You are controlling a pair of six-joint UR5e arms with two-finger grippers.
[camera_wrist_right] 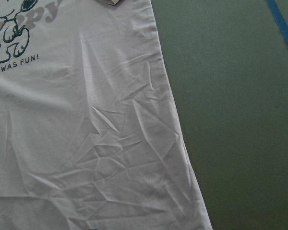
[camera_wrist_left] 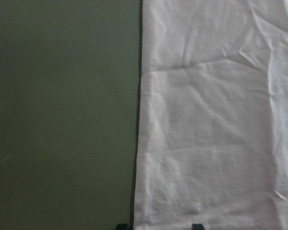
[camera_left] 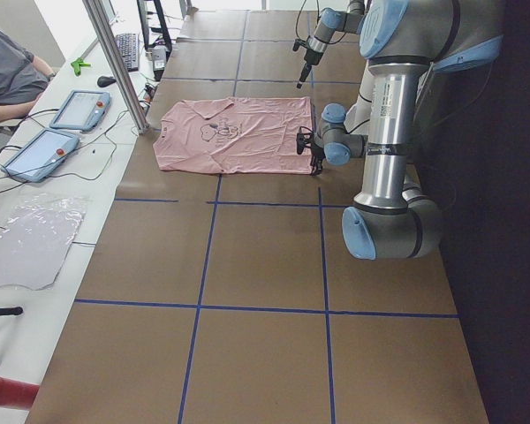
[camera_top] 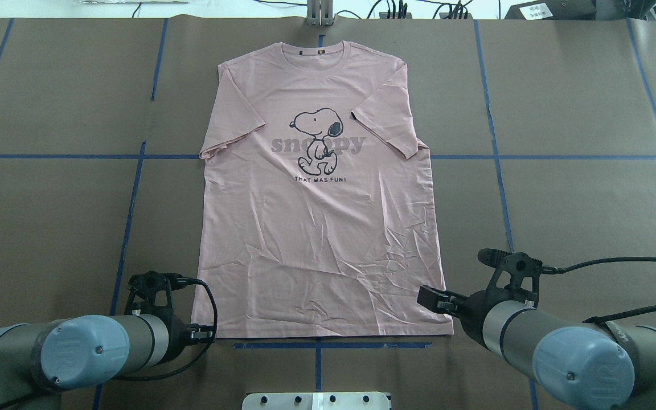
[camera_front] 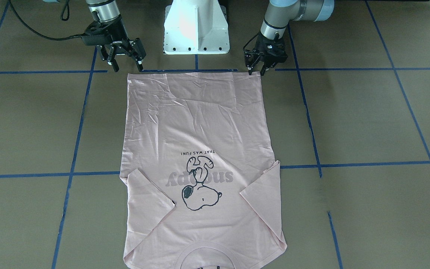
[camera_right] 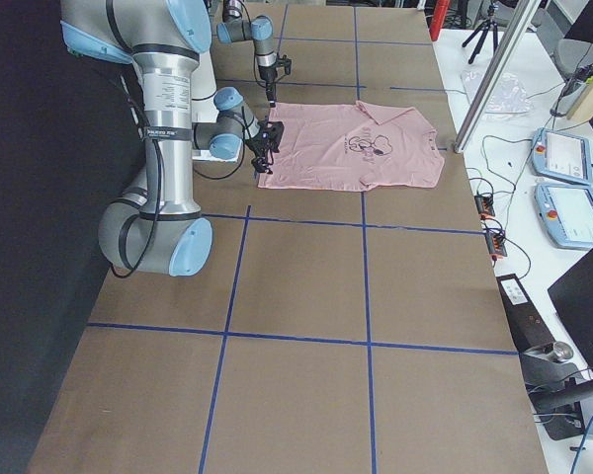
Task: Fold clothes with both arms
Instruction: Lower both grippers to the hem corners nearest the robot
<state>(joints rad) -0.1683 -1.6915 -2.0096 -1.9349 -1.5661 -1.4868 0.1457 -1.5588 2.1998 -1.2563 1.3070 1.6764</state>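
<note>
In the front-facing view you are at the grasp approach. The T-shirt (camera_front: 196,123) lies flat and print up on the tabletop (camera_front: 368,119), hem nearest the robot. The left end effector (camera_front: 256,71) and right end effector (camera_front: 127,66) hang at its two hem corners, fingers apart, gripping nothing. Overhead, the collar lies at the far edge. The left wrist view shows fingertips (camera_wrist_left: 197,226) either side of the hem corner. Next, I judge, you pinch the left corner first, with the right gripper still open.
</note>
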